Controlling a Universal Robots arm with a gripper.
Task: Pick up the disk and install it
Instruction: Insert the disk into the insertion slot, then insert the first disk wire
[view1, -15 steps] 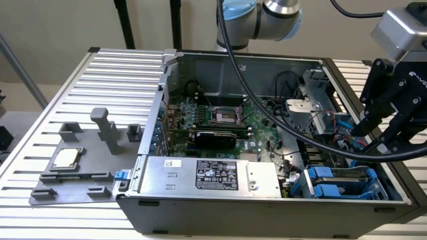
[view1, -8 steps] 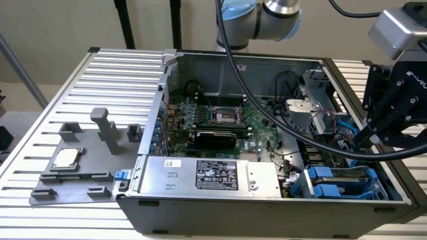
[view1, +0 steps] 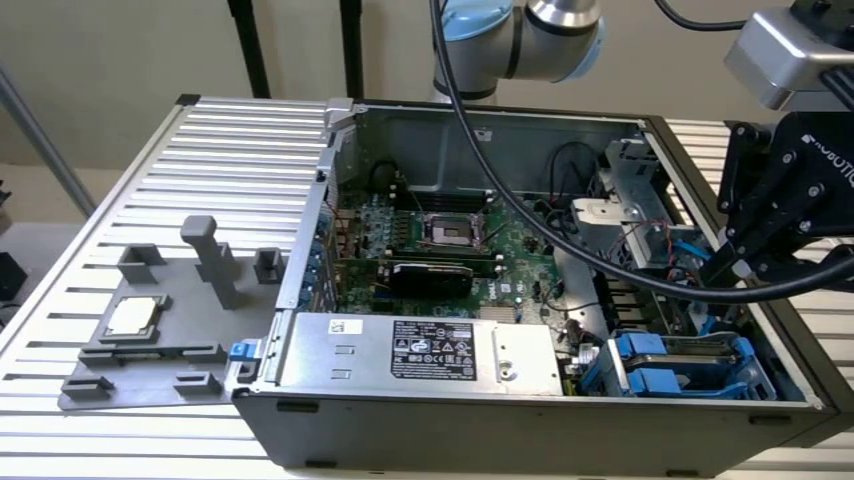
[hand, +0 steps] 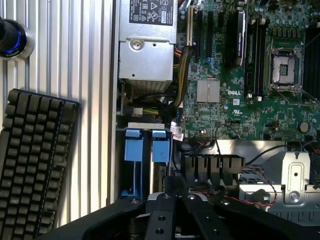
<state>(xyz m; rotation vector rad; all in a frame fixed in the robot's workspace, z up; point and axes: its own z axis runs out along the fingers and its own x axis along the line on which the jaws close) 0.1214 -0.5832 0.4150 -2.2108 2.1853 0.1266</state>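
Observation:
The disk (view1: 663, 368) sits in the drive bay at the near corner of the open computer case (view1: 534, 425), on the exterior view's right, its blue carrier frame showing around grey metal. In the wrist view the disk's blue carrier tabs (hand: 145, 150) stand upright in the bay, just beyond my fingers. My gripper (view1: 727, 270) hangs over the case's right side, above and a little behind the bay. Its fingertips (hand: 175, 184) are pressed together, and I see nothing held between them.
A silver power supply (view1: 420, 350) with a black label lies along the case's front, beside the bay. The motherboard (view1: 427, 240) fills the case floor. Black cables (view1: 561, 230) loop across it. A grey fixture (view1: 147, 350) holds a small square chip. A black keyboard (hand: 35, 160) lies beside the case.

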